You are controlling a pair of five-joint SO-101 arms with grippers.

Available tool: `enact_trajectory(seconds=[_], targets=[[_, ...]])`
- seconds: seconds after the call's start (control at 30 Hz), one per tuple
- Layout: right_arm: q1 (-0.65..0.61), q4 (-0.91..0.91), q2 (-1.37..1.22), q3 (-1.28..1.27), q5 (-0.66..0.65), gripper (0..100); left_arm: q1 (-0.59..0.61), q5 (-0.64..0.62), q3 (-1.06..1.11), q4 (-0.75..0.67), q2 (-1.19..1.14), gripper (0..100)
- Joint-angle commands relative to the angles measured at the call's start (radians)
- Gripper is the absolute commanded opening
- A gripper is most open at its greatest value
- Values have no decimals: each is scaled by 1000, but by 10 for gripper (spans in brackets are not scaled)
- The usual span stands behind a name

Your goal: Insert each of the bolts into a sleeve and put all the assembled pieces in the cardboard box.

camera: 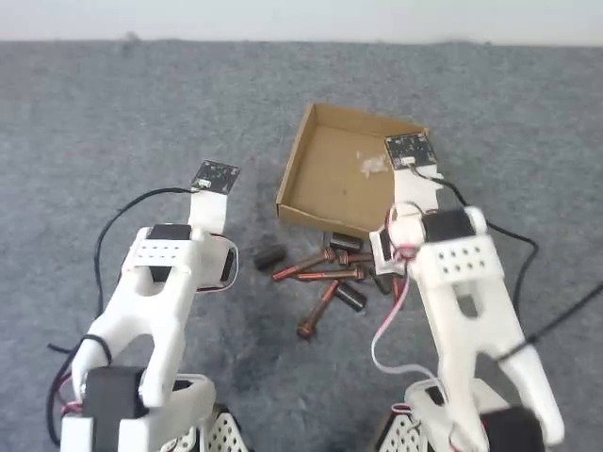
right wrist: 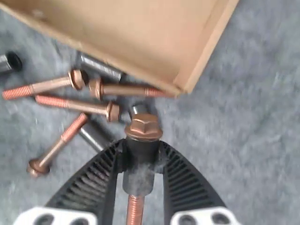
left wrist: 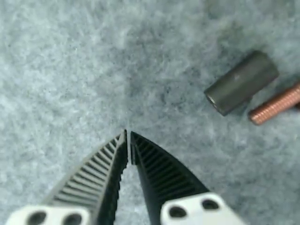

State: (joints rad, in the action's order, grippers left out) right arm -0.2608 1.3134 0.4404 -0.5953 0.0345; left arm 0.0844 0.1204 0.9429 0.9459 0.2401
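Observation:
My right gripper [right wrist: 140, 144] is shut on a dark sleeve [right wrist: 138, 161] with a copper bolt through it. The bolt's hex head [right wrist: 143, 127] sticks out past the fingertips and its thread shows behind. It hovers over the carpet just outside a corner of the cardboard box [right wrist: 201, 61]. Several loose copper bolts [right wrist: 75, 104] and dark sleeves [right wrist: 101, 67] lie beside the box wall. My left gripper [left wrist: 127, 137] is shut with nothing in it, low over bare carpet. A lone dark sleeve [left wrist: 241, 82] lies a short way from its tips, a bolt's threaded end [left wrist: 276, 105] beside it.
In the high view the cardboard box [camera: 292, 165] sits at centre back, open on top. The pile of bolts [camera: 311, 266] and sleeves [camera: 350, 295] lies in front of it between the two arms, a single sleeve [camera: 269, 255] at its left. Grey carpet covers the table.

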Motion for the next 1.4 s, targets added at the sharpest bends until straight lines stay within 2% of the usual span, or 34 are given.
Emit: enact_trajectory(seconds=[0.0, 0.2, 0.37, 0.5, 0.67, 0.8, 0.9, 1.1, 1.37], targets=[[12, 139, -70, 192, 5, 6, 2, 9, -41, -2, 5, 11], [15, 361, -249, 479, -5, 6, 0, 9, -41, -2, 5, 11], [35, 397, -369, 695, -118, 6, 2, 9, -41, -2, 5, 11], [81, 346, -444, 781, -206, 6, 2, 11, -41, -2, 3, 11], [101, 302, -529, 784, -226, 6, 2, 11, -41, -2, 3, 11], [136, 236, -553, 795, -206, 6, 2, 11, -41, -2, 3, 11], [156, 165, -553, 795, -141, 6, 0, 11, -41, -2, 3, 11], [156, 56, -578, 790, -130, 6, 2, 11, -41, -2, 3, 11], [150, 24, -722, 875, -120, 6, 0, 11, -41, -2, 3, 11]])
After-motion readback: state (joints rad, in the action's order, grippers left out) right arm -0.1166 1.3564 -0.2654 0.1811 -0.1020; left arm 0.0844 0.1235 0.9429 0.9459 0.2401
